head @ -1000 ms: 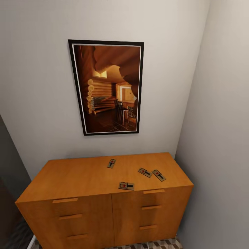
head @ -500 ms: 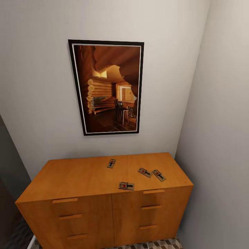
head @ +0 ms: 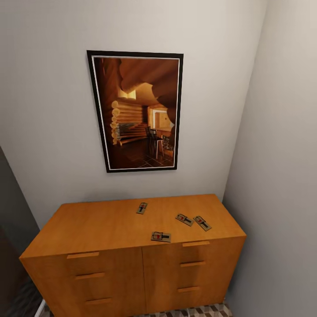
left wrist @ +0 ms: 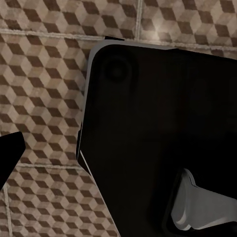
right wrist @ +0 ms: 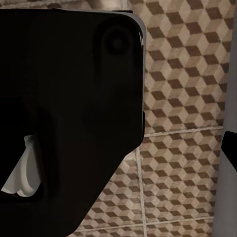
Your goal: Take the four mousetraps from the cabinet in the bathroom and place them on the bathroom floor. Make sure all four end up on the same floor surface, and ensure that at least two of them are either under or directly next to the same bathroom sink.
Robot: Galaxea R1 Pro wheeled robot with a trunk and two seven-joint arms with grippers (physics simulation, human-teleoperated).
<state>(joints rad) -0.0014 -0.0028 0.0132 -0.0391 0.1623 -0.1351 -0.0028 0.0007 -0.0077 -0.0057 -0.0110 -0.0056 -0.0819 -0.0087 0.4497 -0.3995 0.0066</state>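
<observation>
Head view gives you the cabinet (head: 110, 229) close ahead, all four mousetraps (head: 160, 237) lying flat on its top, right of centre. Nearest to you is the one at the front edge, long axis running across; behind it a pair (head: 193, 221) lies angled side by side, and the farthest (head: 141, 208) points away from you. Both wrist views look down on the bathroom floor (left wrist: 44, 98), and your pincers are open. They hang low; you'd likely reach up and forward, right arm nearer.

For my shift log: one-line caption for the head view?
Four mousetraps lie untouched atop the orange-brown cabinet, beneath a framed picture.
</observation>
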